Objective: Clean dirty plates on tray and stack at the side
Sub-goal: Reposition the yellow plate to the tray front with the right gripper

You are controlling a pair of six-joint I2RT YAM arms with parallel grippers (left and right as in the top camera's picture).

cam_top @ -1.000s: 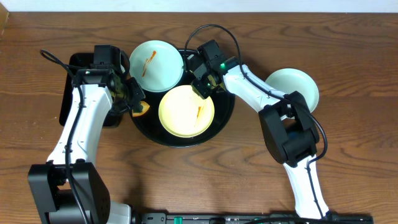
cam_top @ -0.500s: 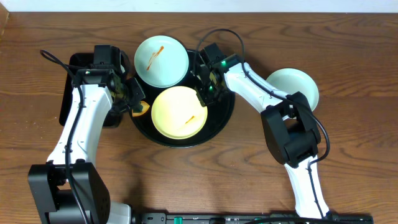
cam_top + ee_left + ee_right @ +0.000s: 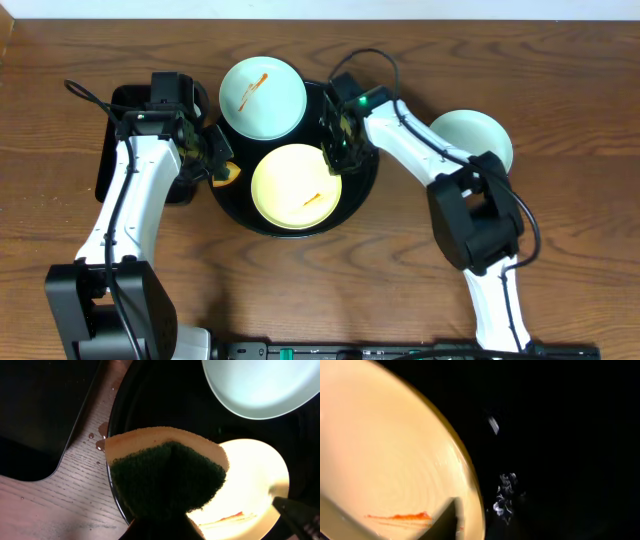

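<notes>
Left gripper (image 3: 213,160) is seen clamped on a folded sponge (image 3: 167,477), tan foam with a dark green scouring face. The sponge is held over the 9 o'clock rim of the large round glossy black tray (image 3: 358,192). The fingers themselves are lost in shadow at the bottom of the left wrist view.

Right gripper (image 3: 336,156) is placed at the 2 o'clock edge of the pale yellow round plate (image 3: 285,185). Whether its jaws are apart or closed on the rim cannot be told. A dark wedge of one finger (image 3: 444,521) and a large part of the plate are caught in the right wrist view.

Two plates are carried by the tray. The yellow one is set toward 6 o'clock and is marked with a short orange-red sauce streak (image 3: 312,198). A pale blue-green round plate (image 3: 270,105), also streaked with sauce, is set at 11 o'clock and overhangs the rim. It is just beside the yellow plate; contact cannot be judged.

A second pale blue-green plate (image 3: 485,135) is set on the brown wooden table (image 3: 400,290) at the tray's 3 o'clock and is partly hidden by the right arm.

A smaller rectangular black tray (image 3: 108,150) is placed at 9 o'clock and is largely covered by the left arm, so its contents cannot be made out. Water droplets (image 3: 92,436) are scattered on the wood between the two trays.
</notes>
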